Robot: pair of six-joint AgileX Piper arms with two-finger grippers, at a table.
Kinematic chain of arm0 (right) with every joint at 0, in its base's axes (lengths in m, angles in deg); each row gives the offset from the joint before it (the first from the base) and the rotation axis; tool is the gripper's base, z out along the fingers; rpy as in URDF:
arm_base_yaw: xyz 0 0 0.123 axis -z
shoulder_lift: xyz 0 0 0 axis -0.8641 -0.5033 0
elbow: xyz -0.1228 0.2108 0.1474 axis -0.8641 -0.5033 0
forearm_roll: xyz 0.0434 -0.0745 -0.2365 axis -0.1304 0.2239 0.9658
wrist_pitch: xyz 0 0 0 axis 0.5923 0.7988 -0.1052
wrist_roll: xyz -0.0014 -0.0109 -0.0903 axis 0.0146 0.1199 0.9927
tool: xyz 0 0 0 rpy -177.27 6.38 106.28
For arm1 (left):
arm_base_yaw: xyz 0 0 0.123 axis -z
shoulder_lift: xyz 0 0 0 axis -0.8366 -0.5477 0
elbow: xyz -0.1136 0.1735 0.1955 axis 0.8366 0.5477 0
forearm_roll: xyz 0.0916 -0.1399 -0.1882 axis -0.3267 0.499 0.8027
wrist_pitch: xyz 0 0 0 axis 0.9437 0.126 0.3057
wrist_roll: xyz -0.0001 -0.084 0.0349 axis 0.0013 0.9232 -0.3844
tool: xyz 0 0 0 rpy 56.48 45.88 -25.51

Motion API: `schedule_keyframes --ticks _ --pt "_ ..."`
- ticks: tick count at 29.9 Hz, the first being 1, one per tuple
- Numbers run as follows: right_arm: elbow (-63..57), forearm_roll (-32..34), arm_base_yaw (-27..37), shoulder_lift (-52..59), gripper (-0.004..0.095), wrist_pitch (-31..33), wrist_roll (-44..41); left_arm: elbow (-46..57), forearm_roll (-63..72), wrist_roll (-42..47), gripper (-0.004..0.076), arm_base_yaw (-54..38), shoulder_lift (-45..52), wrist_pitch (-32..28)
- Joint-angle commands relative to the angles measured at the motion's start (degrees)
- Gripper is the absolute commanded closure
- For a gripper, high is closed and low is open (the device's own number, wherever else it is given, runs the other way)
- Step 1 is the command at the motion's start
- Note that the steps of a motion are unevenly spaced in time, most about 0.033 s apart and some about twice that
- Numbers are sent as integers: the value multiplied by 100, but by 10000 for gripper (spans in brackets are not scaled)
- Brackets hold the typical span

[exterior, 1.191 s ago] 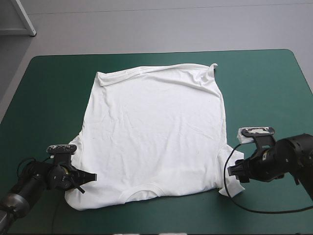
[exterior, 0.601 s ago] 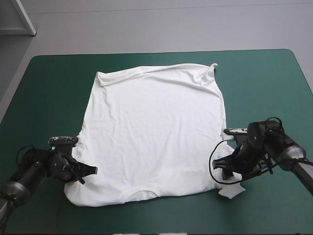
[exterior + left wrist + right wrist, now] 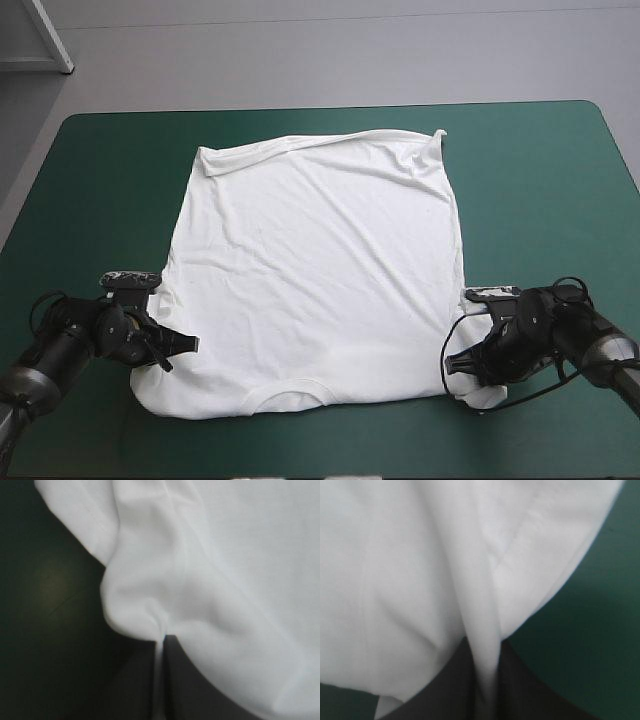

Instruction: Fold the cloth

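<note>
The white T-shirt is lying spread flat in the middle of the teal-green cover, its neckline toward the near edge. The left gripper is pinching the sleeve on its side, black fingers all but closed on a thin fold. The right gripper is clamping the opposite sleeve likewise, both low at the table.

The T-shirt is spread flat on the table, collar nearest; the left gripper is set at one sleeve, the right gripper at the other.
</note>
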Motion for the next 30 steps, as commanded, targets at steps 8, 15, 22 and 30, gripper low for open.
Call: schedule_keyframes --ticks 8,15,22,30 --pt "1761 2 -46 937 922 609 200 -1618 -50 -294 734 -6 584 343" --pt "4406 562 -46 1255 922 1445 -120 -4123 -16 -722 734 -6 747 1247" --pt "6923 1130 -46 1199 922 1242 -348 -6693 -16 -1161 734 -6 567 1210" --pt "9060 1395 -46 950 922 921 -116 -8853 -27 -1622 734 -6 -44 1279"
